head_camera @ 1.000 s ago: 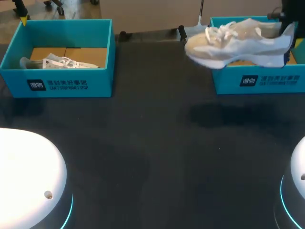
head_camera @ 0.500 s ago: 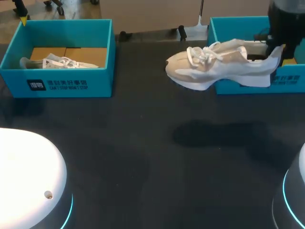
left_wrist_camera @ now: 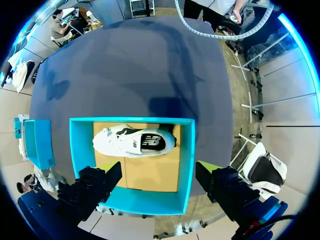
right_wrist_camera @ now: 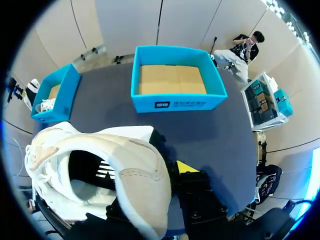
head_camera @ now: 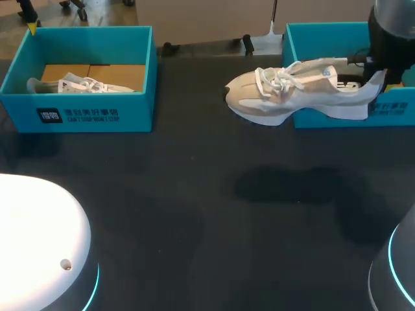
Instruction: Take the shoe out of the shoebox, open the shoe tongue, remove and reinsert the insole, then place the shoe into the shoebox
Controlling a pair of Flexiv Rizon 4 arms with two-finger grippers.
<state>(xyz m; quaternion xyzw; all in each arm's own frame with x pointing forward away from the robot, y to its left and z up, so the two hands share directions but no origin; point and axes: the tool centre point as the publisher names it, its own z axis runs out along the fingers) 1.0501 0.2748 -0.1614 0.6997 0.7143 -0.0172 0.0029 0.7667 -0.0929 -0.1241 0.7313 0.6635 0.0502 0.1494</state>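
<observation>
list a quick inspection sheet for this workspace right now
surface: dark table, bare between the boxes
job's things: white sneaker held by its heel in the air, out of the right shoebox, whose cardboard floor is bare; second sneaker stands upright in the left shoebox
clutter: nothing seen
grippers: right gripper shut on the sneaker's heel; left gripper open above the left shoebox, touching nothing
cables: nothing seen on the table
surroundings: nothing seen reaching over the table
</observation>
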